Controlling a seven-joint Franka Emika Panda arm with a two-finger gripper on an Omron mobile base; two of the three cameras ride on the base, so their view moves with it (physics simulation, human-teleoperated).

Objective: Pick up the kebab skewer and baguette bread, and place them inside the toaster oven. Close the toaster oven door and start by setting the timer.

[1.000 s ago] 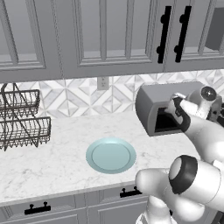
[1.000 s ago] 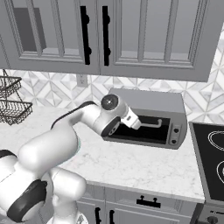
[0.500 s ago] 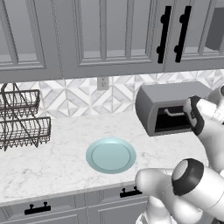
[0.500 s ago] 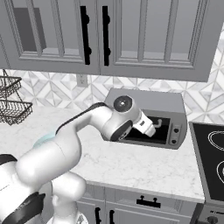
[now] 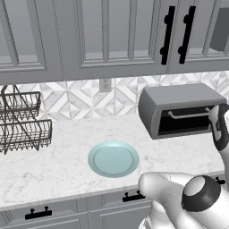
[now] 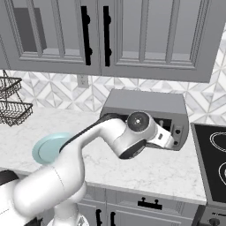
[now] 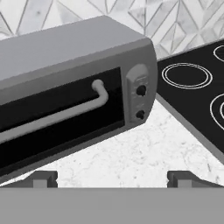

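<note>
Hand view: end effector [image 7: 112,178] fingers spread wide, nothing between them — the two dark tips sit apart at the bottom edge, above white marble bench [image 7: 144,153]. Just beyond, the toaster oven [image 7: 65,52] fills the left and centre, tilted in this view. Toaster oven door [image 7: 57,120] looks shut, its silver bar handle [image 7: 61,114] running across the dark glass. Two dark knobs [image 7: 141,90] stacked on the control panel at right. Black cooktop [image 7: 192,87] with ring burners lies beside the oven. Left base view: pale blue plate [image 5: 113,159] bare on the bench, wire rack [image 5: 20,123] at far left — grey cabinets [image 5: 112,36] above.
</note>
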